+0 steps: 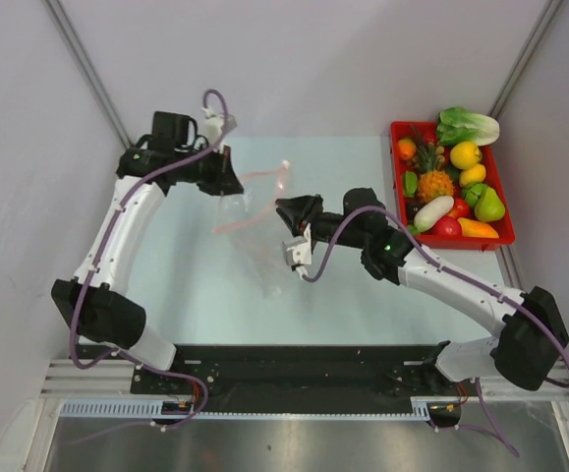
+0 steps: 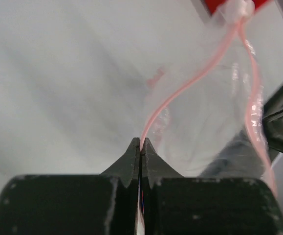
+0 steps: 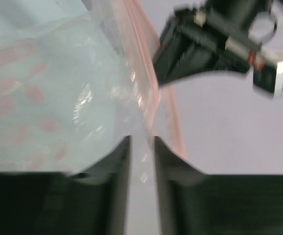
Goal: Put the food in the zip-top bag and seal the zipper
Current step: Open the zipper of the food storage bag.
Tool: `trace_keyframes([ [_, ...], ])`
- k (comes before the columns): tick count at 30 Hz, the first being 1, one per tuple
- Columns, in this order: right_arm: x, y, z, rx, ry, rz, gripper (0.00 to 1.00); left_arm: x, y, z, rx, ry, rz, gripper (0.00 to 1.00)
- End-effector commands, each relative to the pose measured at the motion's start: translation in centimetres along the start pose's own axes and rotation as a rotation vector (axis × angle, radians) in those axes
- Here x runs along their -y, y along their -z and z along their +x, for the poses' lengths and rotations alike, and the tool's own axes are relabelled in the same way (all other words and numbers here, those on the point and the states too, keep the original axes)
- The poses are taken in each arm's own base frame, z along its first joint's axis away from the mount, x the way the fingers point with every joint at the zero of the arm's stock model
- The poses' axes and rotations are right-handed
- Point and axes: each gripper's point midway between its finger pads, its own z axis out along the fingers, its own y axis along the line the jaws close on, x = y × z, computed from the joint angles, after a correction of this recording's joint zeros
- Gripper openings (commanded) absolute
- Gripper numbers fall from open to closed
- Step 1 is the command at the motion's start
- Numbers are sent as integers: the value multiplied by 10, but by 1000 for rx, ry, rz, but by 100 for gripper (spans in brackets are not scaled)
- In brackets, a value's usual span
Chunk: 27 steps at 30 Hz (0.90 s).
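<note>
The clear zip-top bag (image 1: 250, 211) hangs above the table between my two grippers. My left gripper (image 1: 233, 182) is shut on the left end of its pink-red zipper (image 2: 180, 93), which runs out from the closed fingertips of the left gripper (image 2: 141, 142). My right gripper (image 1: 282, 206) is at the bag's right side. In the right wrist view the right gripper (image 3: 142, 139) has its jaws a narrow gap apart, with the bag's (image 3: 43, 98) mouth edge and zipper (image 3: 146, 63) between them. The food (image 1: 433, 177) all lies in the red tray. The bag looks empty.
The red tray (image 1: 395, 162) stands at the back right of the table, heaped with toy fruits and vegetables, a green leafy one (image 1: 469, 125) at its far end. The left gripper's body (image 3: 205, 44) is close ahead of the right one.
</note>
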Motion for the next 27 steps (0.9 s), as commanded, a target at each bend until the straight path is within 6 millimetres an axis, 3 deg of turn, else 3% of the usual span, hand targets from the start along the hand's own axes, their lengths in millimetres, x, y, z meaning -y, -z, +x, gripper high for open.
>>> trace_keyframes([
  [1, 45, 12, 42, -132, -64, 226, 49, -8, 54, -55, 259, 56, -131, 0],
  [2, 50, 17, 48, -158, -88, 259, 58, -8, 58, -55, 278, 54, -159, 0],
  [3, 53, 22, 56, -181, -114, 276, 66, 4, 63, -56, 295, 28, -174, 0],
  [4, 52, 27, 59, -196, -176, 283, 68, 7, 65, -56, 298, 14, -206, 0],
  [5, 52, 32, 62, -222, -216, 295, 70, -8, 69, -54, 306, 22, -334, 0],
  [6, 51, 36, 64, -233, -264, 299, 73, 5, 67, -54, 307, -4, -349, 0],
  [7, 45, 44, 64, -246, -370, 297, 74, 4, 66, -53, 311, -11, -395, 0],
  [8, 45, 49, 66, -266, -443, 312, 75, -9, 68, -50, 313, 8, -509, 0],
  [10, 32, 58, 69, -305, -594, 286, 75, 2, 51, -43, 276, -17, -544, 0],
  [11, 39, 64, 64, -290, -744, 326, 77, -3, 44, -38, 264, -4, -595, 0],
  [12, 40, 67, 62, -287, -819, 331, 77, 7, 33, -36, 257, -18, -579, 0],
  [15, 31, 80, 65, -308, -1151, 339, 77, 6, -7, -22, 196, 30, -589, 0],
  [16, 23, 84, 68, -333, -1241, 335, 77, 0, -30, -13, 146, 46, -596, 0],
  [17, 19, 90, 75, -337, -1402, 369, 77, -1, -42, -9, 132, 91, -594, 0],
  [20, 1, 105, 92, -377, -1661, 383, 77, 0, -93, 9, 43, 173, -542, 0],
  [23, -21, 106, 101, -403, -1892, 359, 77, 18, -130, 14, 30, 253, -401, 0],
  [27, -34, 95, 108, -417, -2035, 365, 77, 44, -142, -1, 64, 313, -262, 0],
])
